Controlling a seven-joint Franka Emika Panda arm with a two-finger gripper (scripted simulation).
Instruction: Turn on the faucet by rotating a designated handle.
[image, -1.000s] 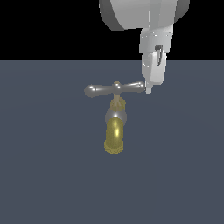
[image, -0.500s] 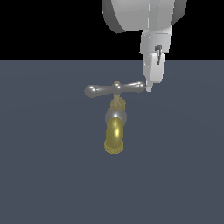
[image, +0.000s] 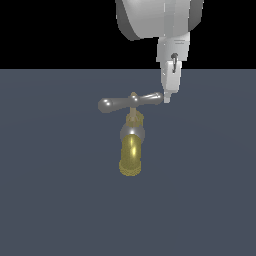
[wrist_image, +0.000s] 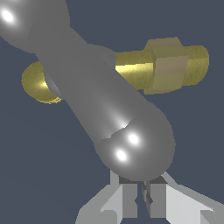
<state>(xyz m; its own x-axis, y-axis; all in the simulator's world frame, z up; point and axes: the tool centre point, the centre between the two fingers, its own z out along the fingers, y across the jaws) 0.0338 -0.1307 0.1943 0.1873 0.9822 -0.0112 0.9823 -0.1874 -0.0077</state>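
Its claw pressed nearly together and holding nothing, the arm's tip meets the bulbous end of the grey handle atop the brass-spouted faucet on the dark counter, the turn apparently barely begun.
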